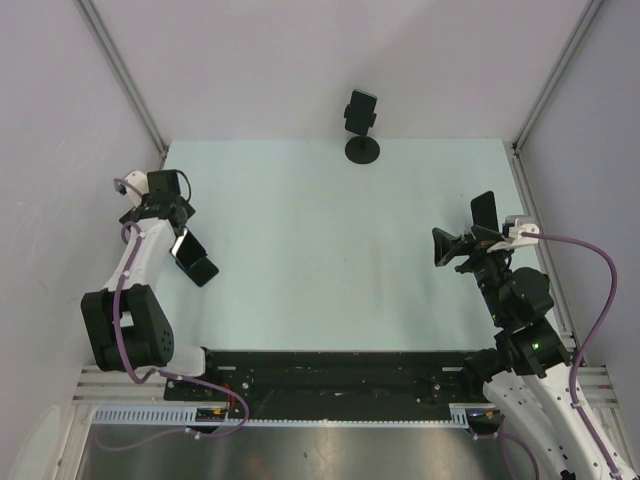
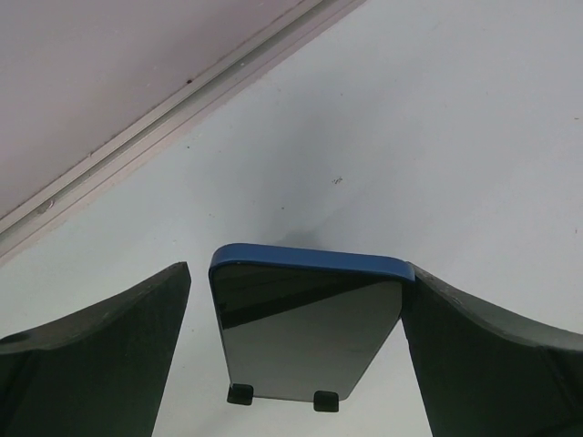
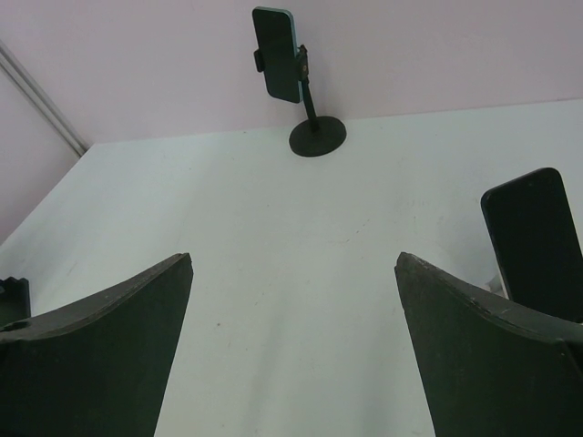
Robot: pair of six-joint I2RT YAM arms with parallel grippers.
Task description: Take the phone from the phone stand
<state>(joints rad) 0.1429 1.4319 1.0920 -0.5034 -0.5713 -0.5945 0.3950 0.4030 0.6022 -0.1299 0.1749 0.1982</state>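
**While both grippers gape, phone (image 3: 276, 53) sits in phone stand (image 3: 317, 137)**

Since the pale table (image 1: 320, 250) spans the overhead view, both arms show at once. The left arm (image 1: 140, 255) is folded along the left edge and the right arm (image 1: 525, 300) is bent near the right edge.

At the middle of the far edge, close to the back wall (image 1: 330, 60), the phone stand rises on a round black base and a thin stem. The phone is clamped upright in its cradle, well apart from both arms.

The left gripper (image 2: 297, 273) has its fingers spread wide. Between them lies a dark, glossy, blue-edged slab (image 2: 310, 328). It touches one finger and is separated from the other by a clear gap. Two small black tabs sit at its lower edge. It is a phone, but what it rests on cannot be told.

The right gripper (image 3: 293, 259) is likewise spread wide with nothing between its fingers, and it faces the stand across bare table. Just beyond one finger stands a dark slab (image 3: 533, 241), which cannot be identified.
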